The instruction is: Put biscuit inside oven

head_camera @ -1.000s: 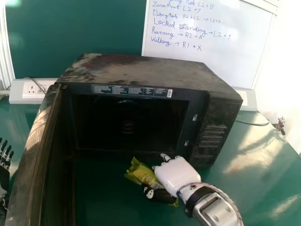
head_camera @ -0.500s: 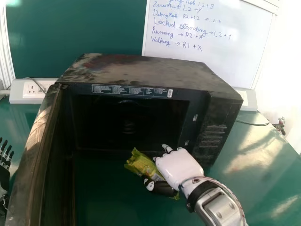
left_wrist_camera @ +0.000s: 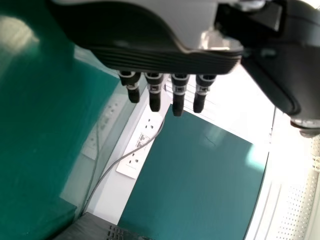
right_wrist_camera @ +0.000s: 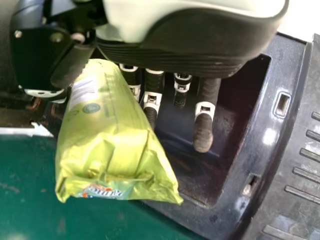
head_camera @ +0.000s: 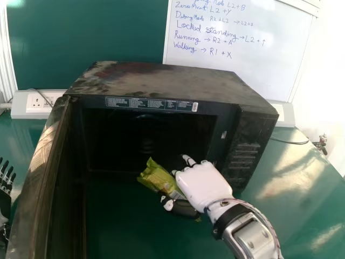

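The black oven (head_camera: 161, 86) stands with its door (head_camera: 40, 178) swung open at the left. My right hand (head_camera: 202, 186) is in front of the oven's opening, holding the yellow-green biscuit packet (head_camera: 160, 179) between thumb and fingers. In the right wrist view the biscuit packet (right_wrist_camera: 107, 135) lies against the fingers of my right hand (right_wrist_camera: 190, 45), its free end sticking out, with the oven cavity (right_wrist_camera: 227, 125) behind. My left hand (head_camera: 5, 186) is at the far left edge, beyond the door; in the left wrist view the fingers of my left hand (left_wrist_camera: 150, 57) are straight.
A green table (head_camera: 302, 205) carries the oven. Behind it are a whiteboard (head_camera: 237, 48) and a socket strip (head_camera: 35, 105). The open door rises along the left side of the space before the cavity, and a cable (head_camera: 288, 141) lies at the right.
My right hand has moved slightly forward and left, toward the oven opening, and the packet has moved with it. The left hand has kept still.
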Controlling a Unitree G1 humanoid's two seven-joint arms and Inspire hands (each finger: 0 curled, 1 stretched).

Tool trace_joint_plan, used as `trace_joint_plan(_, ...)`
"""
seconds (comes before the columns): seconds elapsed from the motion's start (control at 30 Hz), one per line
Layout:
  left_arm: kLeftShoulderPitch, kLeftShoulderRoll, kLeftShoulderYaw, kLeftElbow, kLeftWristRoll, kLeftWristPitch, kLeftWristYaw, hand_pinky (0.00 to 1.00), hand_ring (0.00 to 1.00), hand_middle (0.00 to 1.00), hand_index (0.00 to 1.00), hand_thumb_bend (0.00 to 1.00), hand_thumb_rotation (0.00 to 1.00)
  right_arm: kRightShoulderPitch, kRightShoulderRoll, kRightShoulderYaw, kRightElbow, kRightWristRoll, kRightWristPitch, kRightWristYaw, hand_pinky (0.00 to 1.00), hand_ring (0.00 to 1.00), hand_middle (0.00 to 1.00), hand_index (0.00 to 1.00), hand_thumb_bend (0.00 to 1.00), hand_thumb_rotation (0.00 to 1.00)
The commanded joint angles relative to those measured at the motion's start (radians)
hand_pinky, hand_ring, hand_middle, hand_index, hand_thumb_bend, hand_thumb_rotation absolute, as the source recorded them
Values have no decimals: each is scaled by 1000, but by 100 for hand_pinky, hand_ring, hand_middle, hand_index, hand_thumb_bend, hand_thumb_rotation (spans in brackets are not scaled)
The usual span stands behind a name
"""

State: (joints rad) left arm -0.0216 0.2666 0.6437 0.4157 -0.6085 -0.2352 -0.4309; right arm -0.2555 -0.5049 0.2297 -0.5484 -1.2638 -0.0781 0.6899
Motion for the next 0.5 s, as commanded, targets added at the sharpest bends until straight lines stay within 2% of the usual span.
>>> trace_joint_plan(0.0,23,-50,-16,35,3,-4,1,100,92,94,99,20,0,-21,11,-8,7,4,11,-23,16,30,47,49,53,0)
trace_joint_plan(0.33,27,-51,-18,33,8,-9,4,100,92,94,98,22,0,-60,34,12,65,-9,12,-80,16,31,48,49,53,0)
trace_joint_plan(0.47,29,-53,-19,24,6,-3,6,100,92,95,99,22,0,-90,65,23,96,-18,38,-83,16,31,48,49,53,0)
